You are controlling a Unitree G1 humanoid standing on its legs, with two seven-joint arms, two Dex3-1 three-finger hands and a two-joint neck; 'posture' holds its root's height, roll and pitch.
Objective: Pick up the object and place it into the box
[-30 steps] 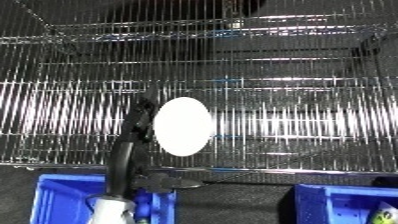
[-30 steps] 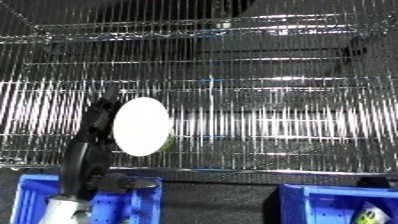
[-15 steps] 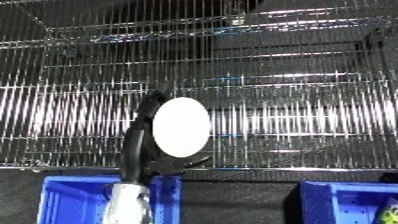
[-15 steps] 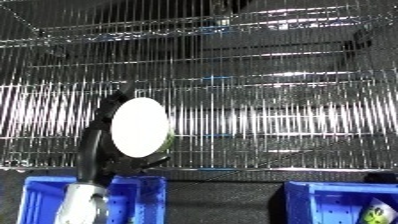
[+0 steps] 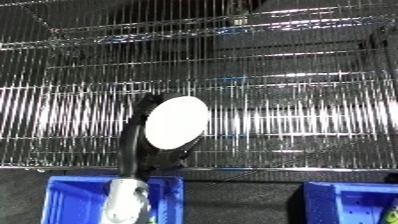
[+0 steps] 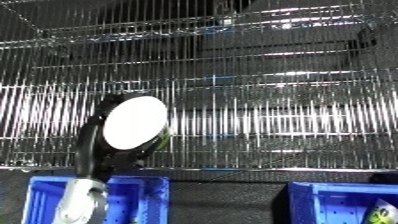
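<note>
White disc (image 5: 175, 123) before wire shelving (image 5: 293, 100)

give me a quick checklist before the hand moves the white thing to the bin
1. Object held: ok. The left hand has the white disc raised in front of the wire shelf.
2. Grip detail: cannot tell; the disc hides most of the fingers.
3. Target in view: ok. A blue bin sits below the hand.
4. Clear of shelf: cannot tell from these views.
5. Bin contents: cannot tell; the forearm covers part of it.
6. Right hand: not visible. A second blue bin sits at the right.
</note>
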